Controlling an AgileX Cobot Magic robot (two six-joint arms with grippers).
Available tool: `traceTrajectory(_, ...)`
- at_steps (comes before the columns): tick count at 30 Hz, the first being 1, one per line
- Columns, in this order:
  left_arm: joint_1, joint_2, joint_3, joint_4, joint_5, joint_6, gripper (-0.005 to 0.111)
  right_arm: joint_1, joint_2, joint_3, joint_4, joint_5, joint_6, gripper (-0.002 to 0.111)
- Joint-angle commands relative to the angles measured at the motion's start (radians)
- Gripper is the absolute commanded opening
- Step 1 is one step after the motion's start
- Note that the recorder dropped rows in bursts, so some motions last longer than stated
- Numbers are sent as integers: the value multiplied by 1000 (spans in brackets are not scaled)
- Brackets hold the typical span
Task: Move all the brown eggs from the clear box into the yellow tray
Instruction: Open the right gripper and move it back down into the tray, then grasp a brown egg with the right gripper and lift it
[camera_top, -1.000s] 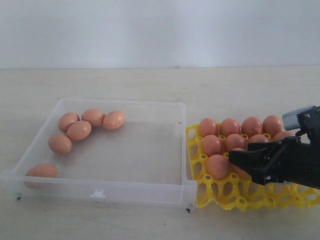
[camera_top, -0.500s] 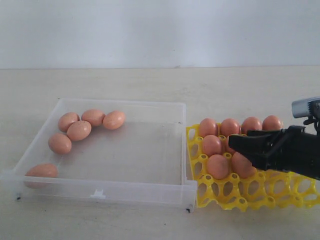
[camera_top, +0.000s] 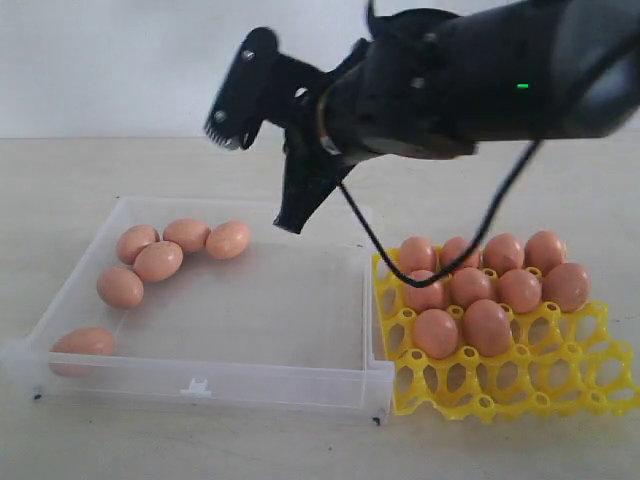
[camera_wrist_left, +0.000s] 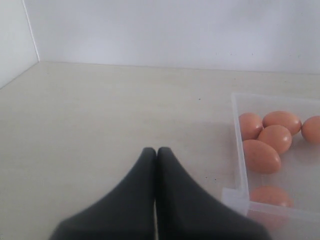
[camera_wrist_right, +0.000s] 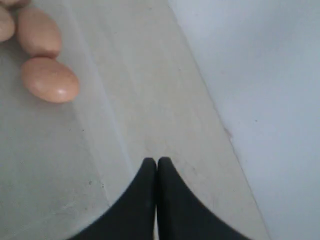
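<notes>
Bright, flat, diffuse light, a bit washed out. Table (camera_top: 100, 170) pale; only faint soft shadows under the clear box (camera_top: 280, 385) and yellow tray (camera_top: 520, 385). Right arm (camera_top: 450, 80) close to the exterior camera, soft and blurred. Tiny glare spots on brown eggs (camera_wrist_right: 50, 80). Left claw (camera_wrist_left: 156, 150) and right claw (camera_wrist_right: 156, 160) near-black, no surface detail.

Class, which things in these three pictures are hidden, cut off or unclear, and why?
- Left gripper: outside the exterior view.
- Clear box: cut off by the left wrist view's edge.
- One brown egg: blurred behind the box's corner wall, left wrist view.
- Yellow tray: outside both wrist views.
</notes>
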Motion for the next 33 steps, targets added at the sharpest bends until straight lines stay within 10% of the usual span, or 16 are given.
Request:
traceTrajectory(1, -8, 9, 3, 4, -3, 0, -4, -4, 224, -309, 704, 391, -908, 0)
traceTrajectory(5, -8, 9, 3, 4, -3, 0, -4, -4, 359, -470, 804, 527, -1056, 2)
traceTrajectory(10, -8, 9, 3, 4, -3, 0, -4, -4, 423, -490, 827, 359, -1076, 69)
traceTrajectory(12, -8, 9, 3, 4, -3, 0, -4, -4, 438, -490, 827, 275, -1098, 77)
traceTrajectory(22, -8, 9, 3, 4, -31, 0, -2, -4, 545, -490, 825, 68, -1113, 73)
traceTrajectory(27, -8, 9, 3, 4, -22, 0, 40, -4, 565, -490, 827, 42, -968, 68)
traceTrajectory(33, -8, 9, 3, 4, -2, 0, 43, -4, 565, -490, 827, 76, -825, 7)
